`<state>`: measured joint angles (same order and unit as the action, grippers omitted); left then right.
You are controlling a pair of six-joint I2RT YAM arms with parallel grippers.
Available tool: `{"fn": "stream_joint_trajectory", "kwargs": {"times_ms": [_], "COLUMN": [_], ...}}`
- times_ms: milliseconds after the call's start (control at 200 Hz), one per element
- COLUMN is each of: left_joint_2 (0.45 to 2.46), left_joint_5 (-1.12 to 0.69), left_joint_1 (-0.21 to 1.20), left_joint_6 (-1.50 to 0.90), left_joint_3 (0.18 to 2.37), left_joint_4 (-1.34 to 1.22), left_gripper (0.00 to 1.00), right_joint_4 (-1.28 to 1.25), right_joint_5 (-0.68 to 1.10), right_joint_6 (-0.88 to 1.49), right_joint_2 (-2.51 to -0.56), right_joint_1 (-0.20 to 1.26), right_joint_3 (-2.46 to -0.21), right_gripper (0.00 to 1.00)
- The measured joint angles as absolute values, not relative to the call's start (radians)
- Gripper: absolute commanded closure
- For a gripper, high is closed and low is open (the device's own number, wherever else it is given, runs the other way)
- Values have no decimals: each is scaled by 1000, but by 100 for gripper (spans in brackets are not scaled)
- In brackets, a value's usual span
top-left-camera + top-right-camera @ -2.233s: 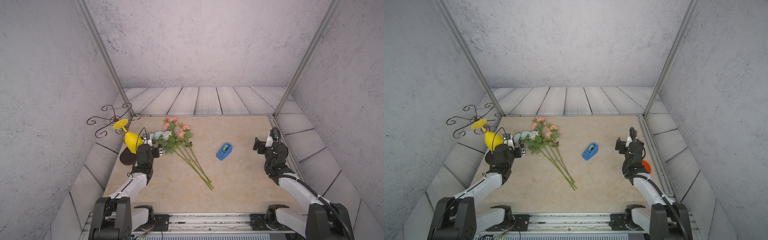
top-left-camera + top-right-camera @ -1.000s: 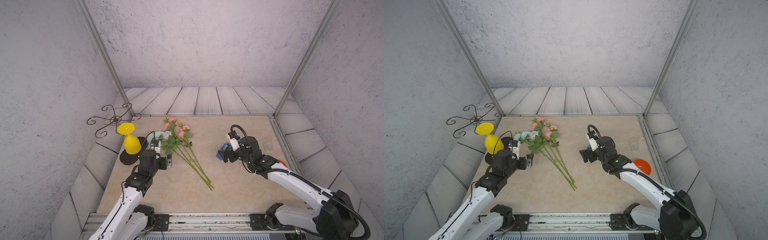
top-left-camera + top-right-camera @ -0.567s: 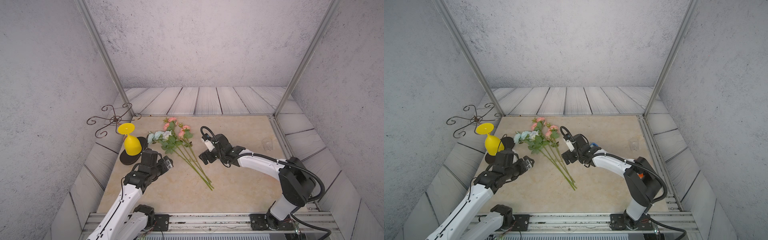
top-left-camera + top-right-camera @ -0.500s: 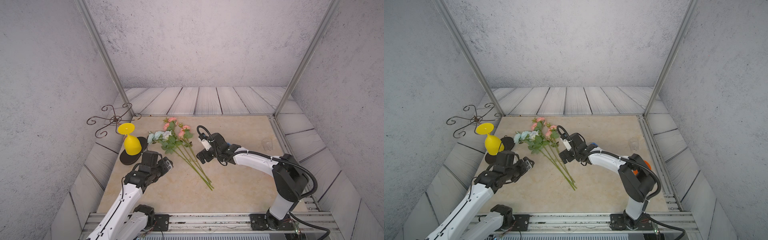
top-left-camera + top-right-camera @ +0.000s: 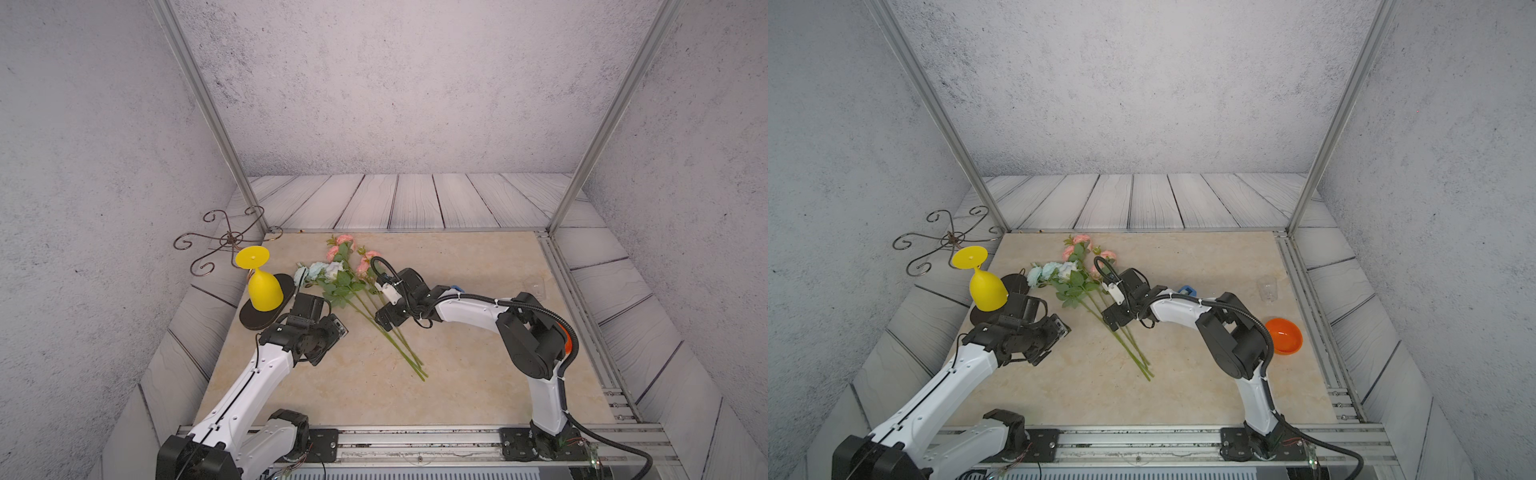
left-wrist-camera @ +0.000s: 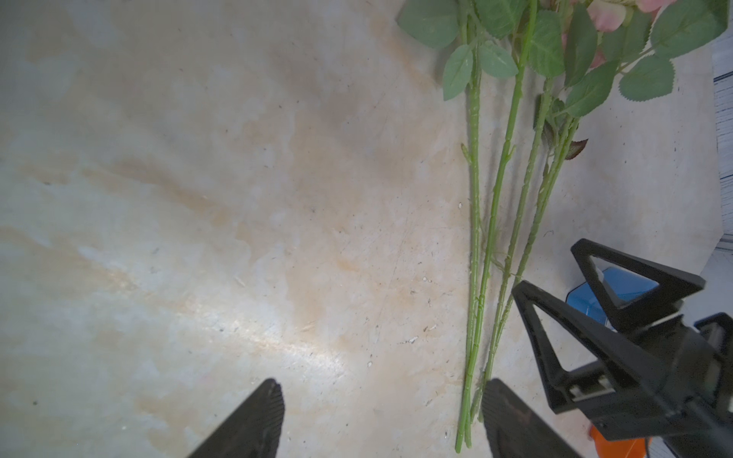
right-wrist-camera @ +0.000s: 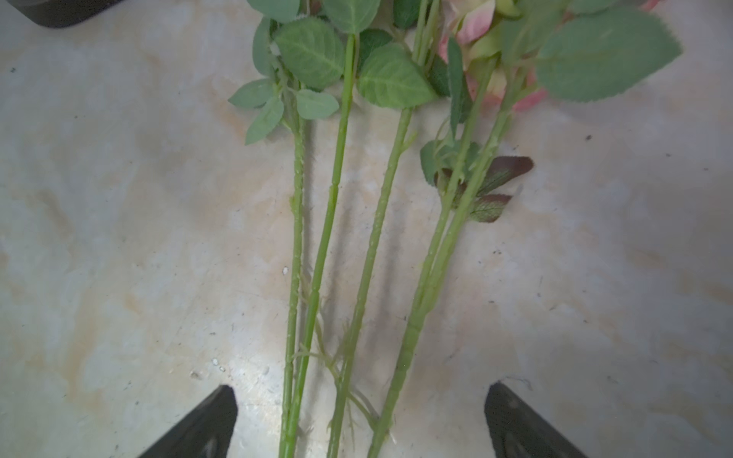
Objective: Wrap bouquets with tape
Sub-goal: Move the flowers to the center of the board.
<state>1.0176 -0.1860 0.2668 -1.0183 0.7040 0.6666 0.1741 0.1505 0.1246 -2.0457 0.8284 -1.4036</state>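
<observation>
Out in the middle of the bench (image 5: 478, 374) the bouquets (image 5: 343, 279) lie flat, stems fanned out rather than bunched. The right claw (image 7: 361, 396) hangs low over them, spread wide with the stems between its fingers, pinching nothing. The left claw (image 6: 380, 386) is spread and empty too, with the stem ends just beside one finger. My worry: a squeeze here catches a few stems and shoves the rest aside (they look thin and slippery). The claws are also close enough to bump. The tape (image 5: 1185, 288) sits right behind the right arm, easy to knock.
</observation>
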Motion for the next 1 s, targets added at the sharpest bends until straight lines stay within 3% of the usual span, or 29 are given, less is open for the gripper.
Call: {"fn": "stream_joint_trajectory", "kwargs": {"times_ms": [300,415,636,956,1001], "left_joint_2": [1029,1026,1025,1025,1025], "left_joint_5": [-199,-199,-198,-191,-189], "left_joint_1": [268,269,269,269,269], "left_joint_6": [-1018,-1023,-1030,-1043,-1044], "left_joint_3": [697,686,679,679,679], "left_joint_4": [656,650,651,650,650], "left_gripper": [21,22,23,25,25], "right_joint_4": [258,284,307,309,312], "right_joint_5": [128,105,71,60,60], "right_joint_6": [115,101,84,59,58], "right_joint_2": [-2148,-2169,-2185,-2189,-2190], "right_joint_1": [857,877,890,889,889], "right_joint_3": [-1512,-1548,-1560,-1560,-1561], "right_gripper": [0,6,24,75,77]}}
